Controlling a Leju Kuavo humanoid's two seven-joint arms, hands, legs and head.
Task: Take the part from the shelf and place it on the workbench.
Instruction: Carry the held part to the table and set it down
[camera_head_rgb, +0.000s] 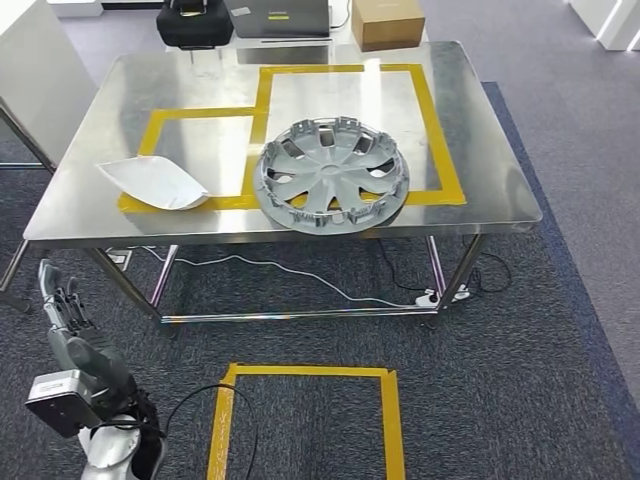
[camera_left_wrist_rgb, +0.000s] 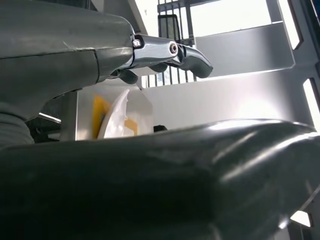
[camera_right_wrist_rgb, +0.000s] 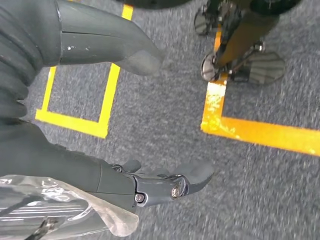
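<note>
Two hands hang low, neither holding anything. The left hand (camera_head_rgb: 64, 310) sits beside the workbench (camera_head_rgb: 490, 180), fingers (camera_left_wrist_rgb: 188, 52) apart and lightly curved, touching nothing. The right hand (camera_right_wrist_rgb: 113, 115) hangs over the carpet (camera_right_wrist_rgb: 170, 115), thumb and fingers spread, empty; clear plastic wrap (camera_right_wrist_rgb: 56, 210) covers its wrist. Ahead of the left hand, up on the workbench, lies the part (camera_head_rgb: 330, 173), a silver wheel cover, flat across the yellow tape (camera_head_rgb: 438, 150). A white curved shell lies beside it, nearer the left hand.
</note>
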